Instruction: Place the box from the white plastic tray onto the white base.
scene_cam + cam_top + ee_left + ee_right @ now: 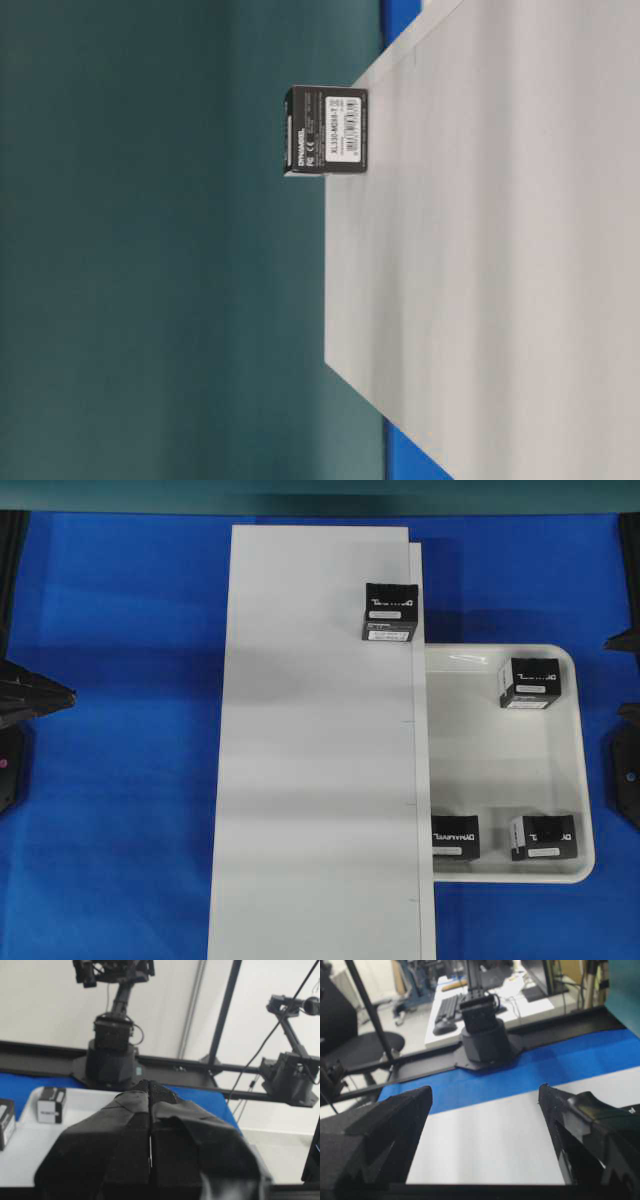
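Observation:
One black box (390, 612) with white lettering stands on the long white base (310, 780), near its far right edge; it also shows in the table-level view (326, 130). Three more boxes sit in the white plastic tray (500, 750): one at the back (531, 683) and two at the front (455, 837) (543, 837). My left gripper (62, 693) is shut and empty at the left table edge, far from the boxes; its closed fingertips (150, 1087) point toward the tray. My right gripper (485, 1100) is open and empty, high above the table.
A blue cloth (120, 780) covers the table around the base and tray. The tray's left side tucks under the base's right edge. The right arm (625, 770) shows only as dark parts at the right edge. A teal wall (150, 250) stands behind the table.

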You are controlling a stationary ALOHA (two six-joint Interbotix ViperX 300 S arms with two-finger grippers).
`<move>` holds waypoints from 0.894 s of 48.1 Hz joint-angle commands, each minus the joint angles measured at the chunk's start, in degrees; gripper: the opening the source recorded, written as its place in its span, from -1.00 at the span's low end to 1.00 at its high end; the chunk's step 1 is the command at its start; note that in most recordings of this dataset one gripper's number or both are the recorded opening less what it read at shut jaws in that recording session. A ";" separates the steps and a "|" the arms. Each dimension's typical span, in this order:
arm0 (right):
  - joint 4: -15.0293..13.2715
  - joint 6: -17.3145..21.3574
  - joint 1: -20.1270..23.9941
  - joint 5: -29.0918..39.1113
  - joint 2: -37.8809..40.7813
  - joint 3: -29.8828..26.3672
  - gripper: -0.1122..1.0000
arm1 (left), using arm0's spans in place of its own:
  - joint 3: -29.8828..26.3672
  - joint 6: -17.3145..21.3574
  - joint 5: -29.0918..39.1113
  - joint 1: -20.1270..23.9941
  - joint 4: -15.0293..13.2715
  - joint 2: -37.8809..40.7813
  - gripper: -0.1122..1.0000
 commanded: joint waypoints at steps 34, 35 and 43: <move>-1.76 -3.08 0.09 0.00 0.35 -0.35 0.91 | -0.62 0.18 -0.18 -0.09 0.18 0.26 -0.92; -1.67 -3.08 0.09 0.00 0.35 -0.35 0.91 | -0.70 0.18 -0.26 -0.09 0.18 0.35 -0.92; -1.76 -3.16 0.09 0.09 0.35 -0.35 0.91 | -0.70 -0.35 -0.26 -0.09 0.18 0.26 -0.92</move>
